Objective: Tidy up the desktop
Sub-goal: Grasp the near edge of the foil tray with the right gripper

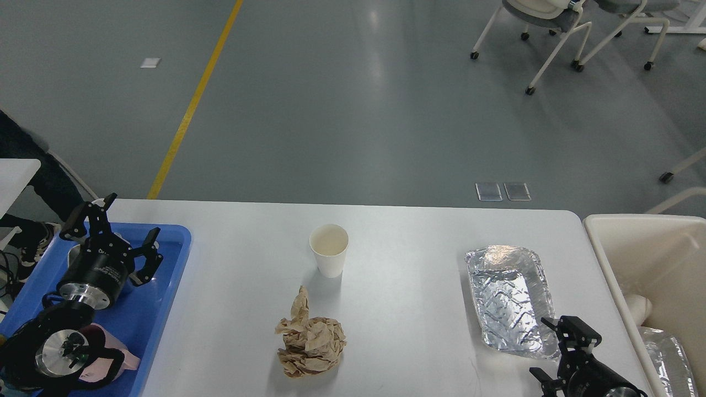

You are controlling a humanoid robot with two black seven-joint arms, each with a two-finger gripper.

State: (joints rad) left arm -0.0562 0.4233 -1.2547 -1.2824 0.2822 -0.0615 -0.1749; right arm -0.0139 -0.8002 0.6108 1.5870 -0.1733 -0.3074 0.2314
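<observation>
— Starting at the grippers: how do they stand?
— Left gripper (pixel 117 231) hangs over the blue tray (pixel 165 286) at the desktop's (pixel 408 264) left edge, fingers spread wide, nothing between them. Right gripper (pixel 557 353) sits at the near right corner, fingers apart, empty, just beside the foil tray's (pixel 510 295) near end.
— And the rest?
— A white paper cup (pixel 329 249) stands upright mid-desktop; a crumpled brown paper wad (pixel 311 342) lies nearer the front edge. A cream bin (pixel 656 264) stands off the right edge.
— The desktop itself?
— It fills the lower half of the view.
</observation>
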